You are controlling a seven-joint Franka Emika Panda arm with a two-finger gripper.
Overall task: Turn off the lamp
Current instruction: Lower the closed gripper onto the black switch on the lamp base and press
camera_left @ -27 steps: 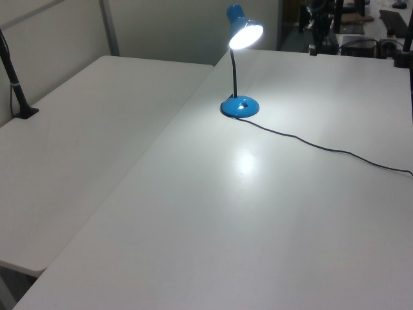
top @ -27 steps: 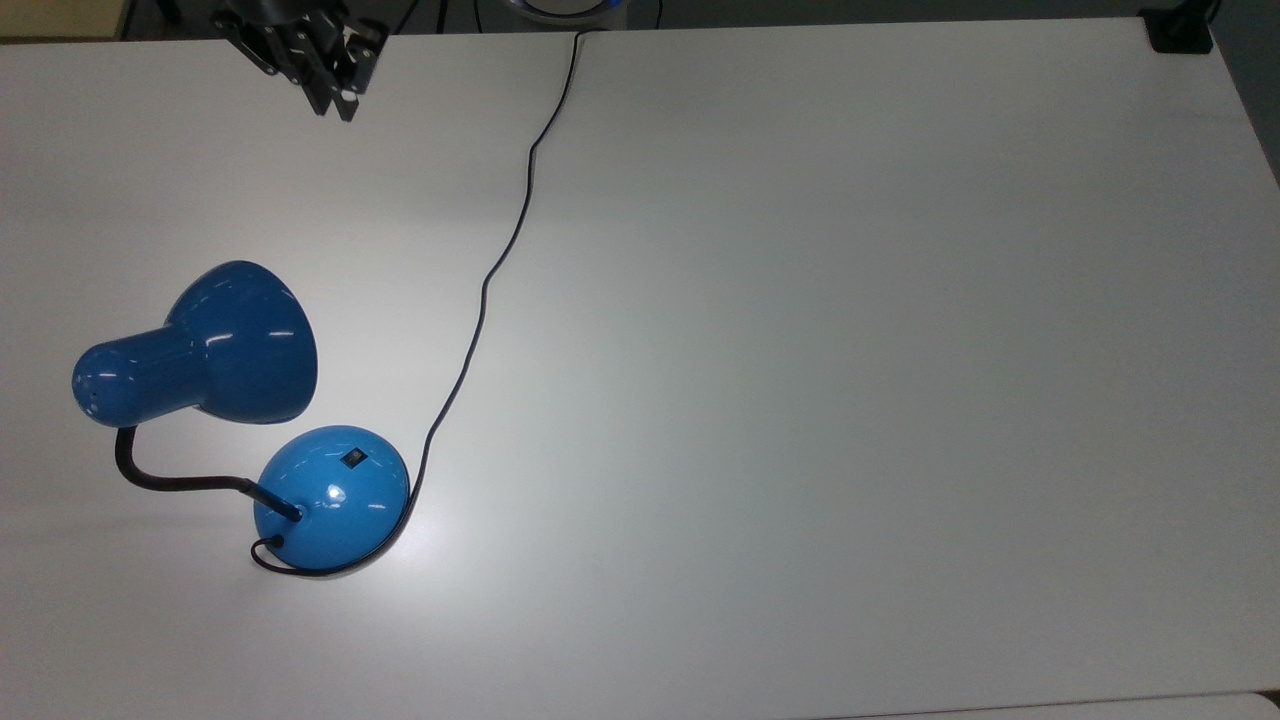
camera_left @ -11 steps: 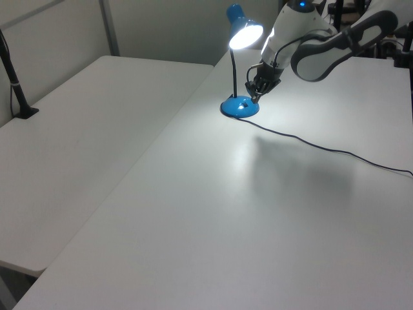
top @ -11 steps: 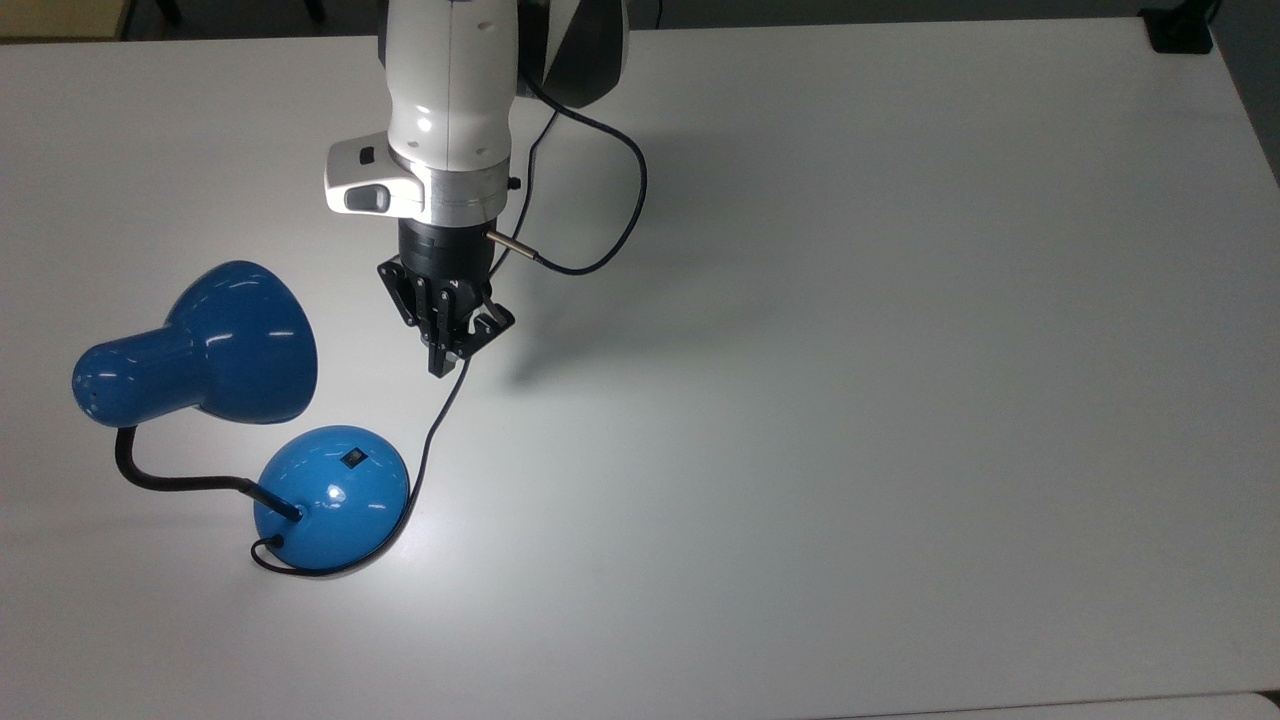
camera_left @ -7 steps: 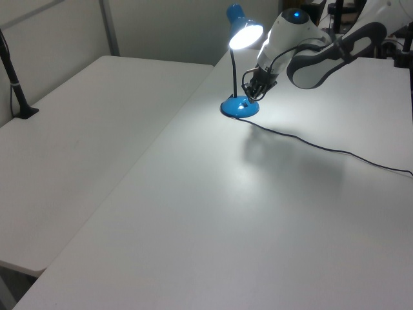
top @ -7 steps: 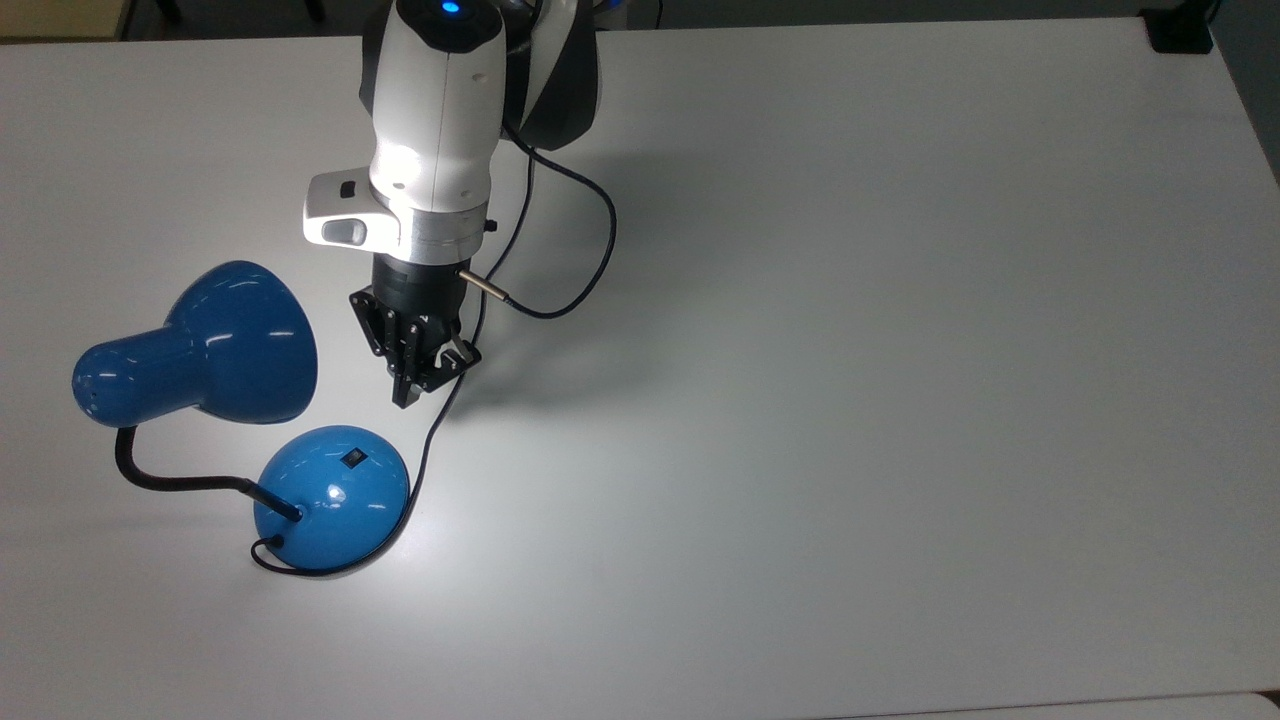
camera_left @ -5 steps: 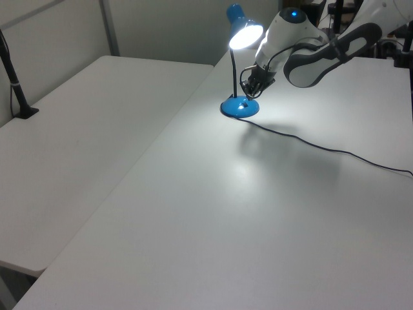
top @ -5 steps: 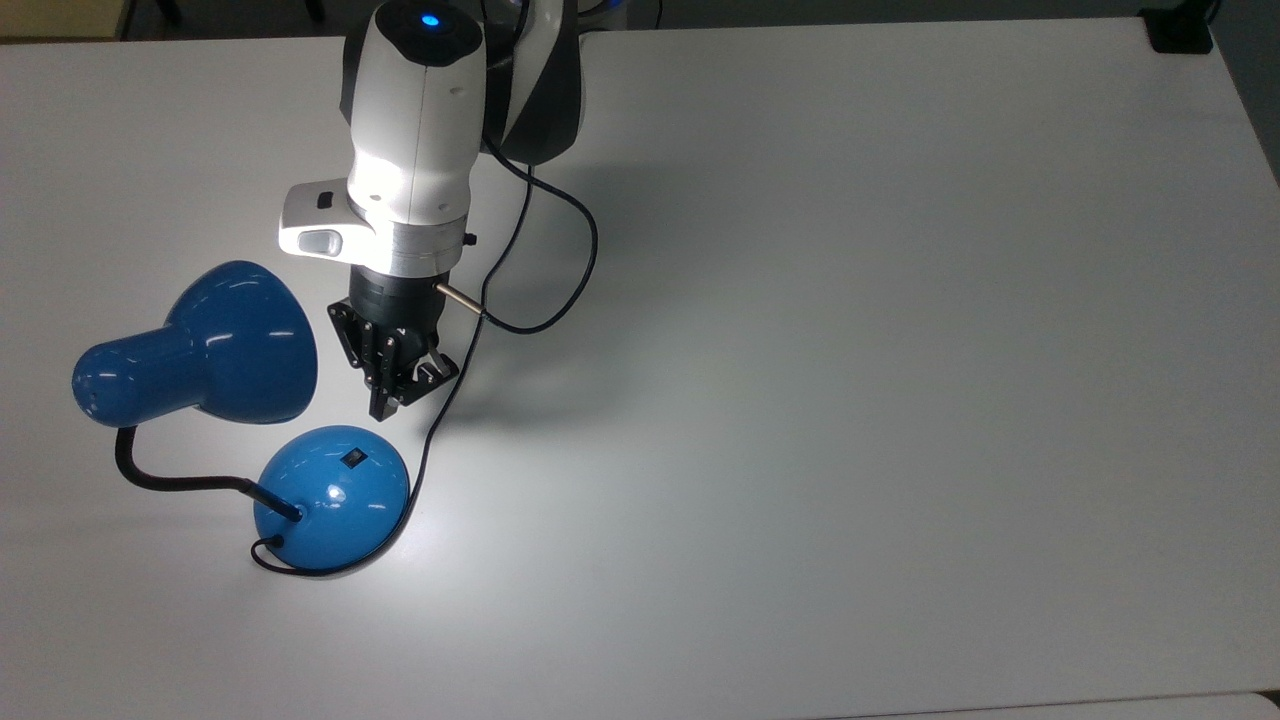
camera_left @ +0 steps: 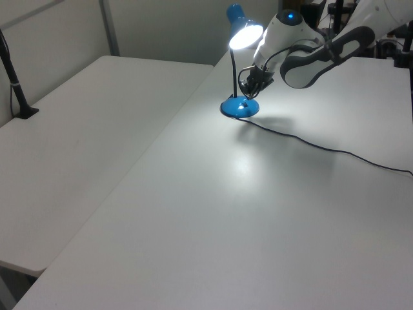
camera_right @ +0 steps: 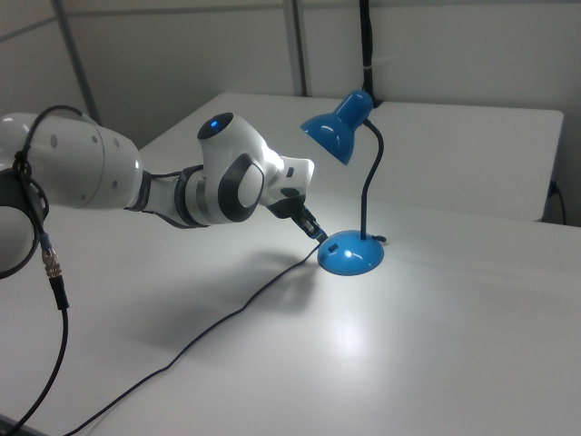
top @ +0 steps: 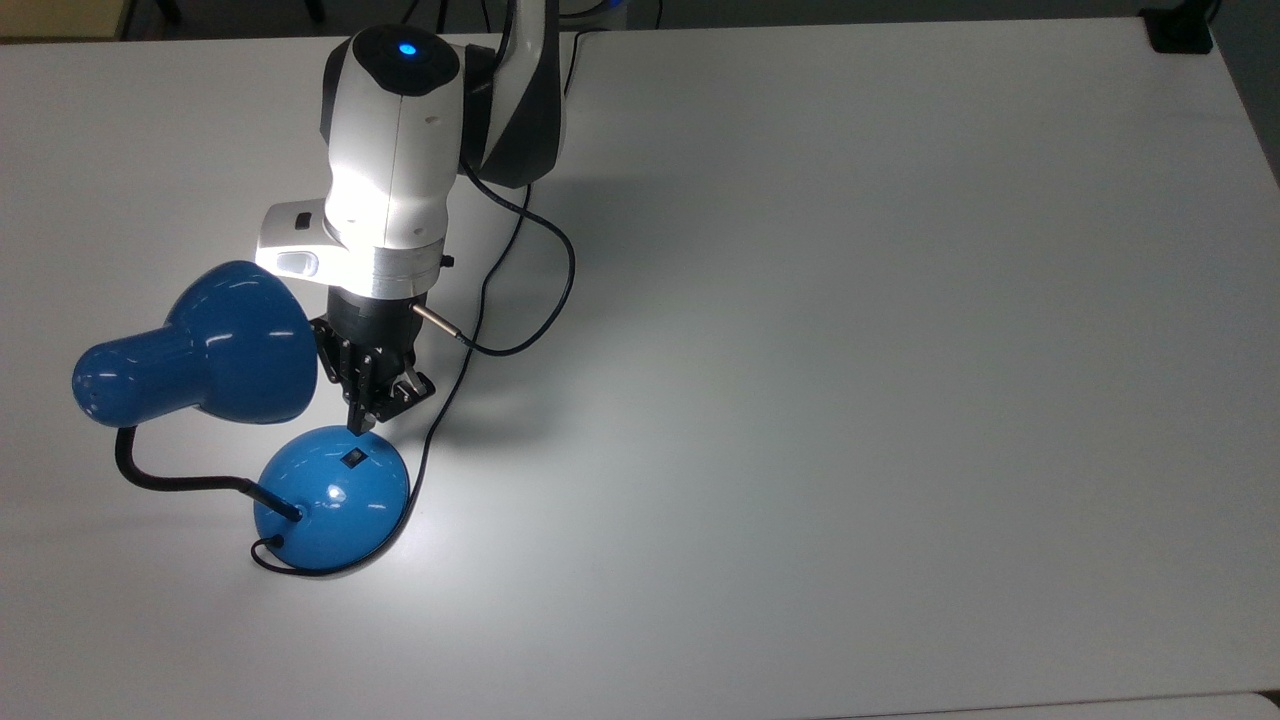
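The lamp [top: 200,345] is glossy blue with a bell shade, a black bendy neck [top: 165,482] and a domed base [top: 325,505]. It stands at the top view's left. A small black switch [top: 353,459] sits on the base's top. The shade [camera_left: 245,33] glows white in the left view and throws a bright patch on the table. My gripper [top: 361,421] is shut, with nothing between its fingers. It points down at the base's rim, just short of the switch. In the right view the gripper [camera_right: 319,234] is at the base's [camera_right: 352,256] left edge.
The lamp's thin black cord [top: 432,430] runs from the base past my gripper toward the table's far edge. The arm's own cable [top: 535,310] loops beside the wrist. A black clamp [top: 1178,30] sits at the top view's upper right corner. A dark post [camera_left: 14,81] stands at the left view's left.
My arm came in from the top view's upper edge and moved steadily toward the lamp base. The shut fingertips now sit at the base's rim. The lamp stays lit.
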